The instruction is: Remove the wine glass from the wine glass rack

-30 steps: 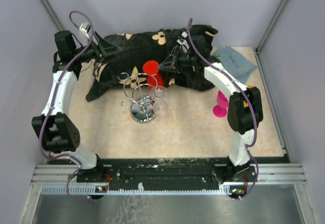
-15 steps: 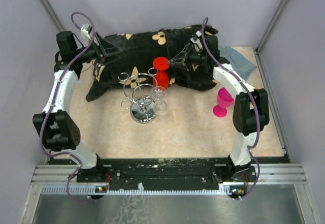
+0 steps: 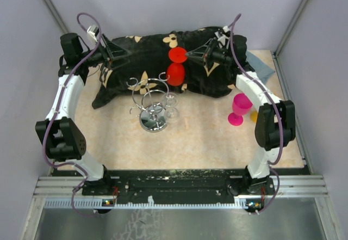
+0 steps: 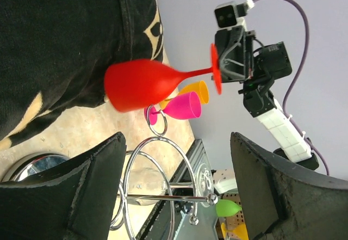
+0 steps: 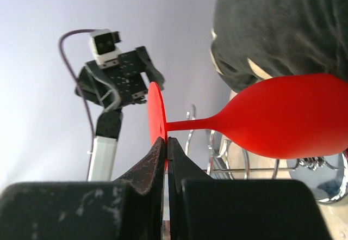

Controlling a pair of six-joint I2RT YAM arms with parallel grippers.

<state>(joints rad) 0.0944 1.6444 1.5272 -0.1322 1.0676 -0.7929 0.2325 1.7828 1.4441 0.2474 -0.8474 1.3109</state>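
Note:
My right gripper (image 3: 187, 54) is shut on the rim of the round foot of a red wine glass (image 3: 175, 73). It holds the glass in the air over the black pillow, clear of the rack, with the bowl (image 5: 293, 123) hanging down. The chrome wine glass rack (image 3: 152, 103) stands on the table in front, and a clear wine glass (image 3: 171, 103) hangs on it. My left gripper (image 3: 126, 56) is open and empty at the back left. Its view shows the red glass (image 4: 144, 83) and the rack loops (image 4: 163, 185) between its fingers (image 4: 98, 191).
A black flowered pillow (image 3: 136, 66) lies across the back. A pink glass (image 3: 239, 108) and an orange one (image 3: 254, 116) stand at the right. A grey cloth (image 3: 260, 66) lies at the back right. Purple walls enclose the table.
My right gripper has carried the red glass up and toward the back right, away from the rack loops. The left arm has barely moved.

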